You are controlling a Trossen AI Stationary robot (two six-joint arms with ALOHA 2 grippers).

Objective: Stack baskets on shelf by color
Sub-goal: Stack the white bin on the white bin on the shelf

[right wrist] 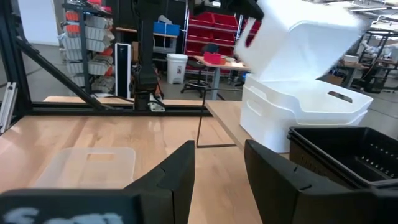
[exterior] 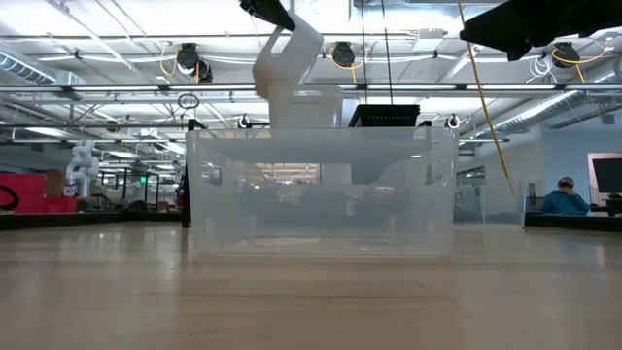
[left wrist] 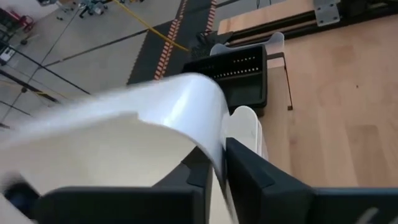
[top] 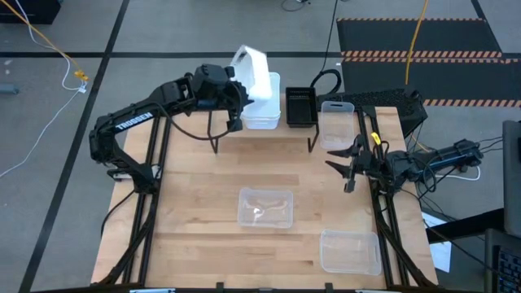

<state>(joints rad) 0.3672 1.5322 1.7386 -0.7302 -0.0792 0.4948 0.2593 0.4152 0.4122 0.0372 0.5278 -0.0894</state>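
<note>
White basket [top: 249, 63], tilted over the white stack [top: 262, 110] on the shelf [top: 269, 130], is pinched by its wall in the left claw [top: 236, 96], while the right claw [top: 346, 167] waits open; released crooked, it may jam or topple instead of nesting.

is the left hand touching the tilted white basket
Touching. In the left wrist view the left hand has its fingers on either side of the white basket wall, pinching it.

lab/workshop | red parts bins [right wrist: 214, 28] | floor cables [top: 49, 45]
</note>
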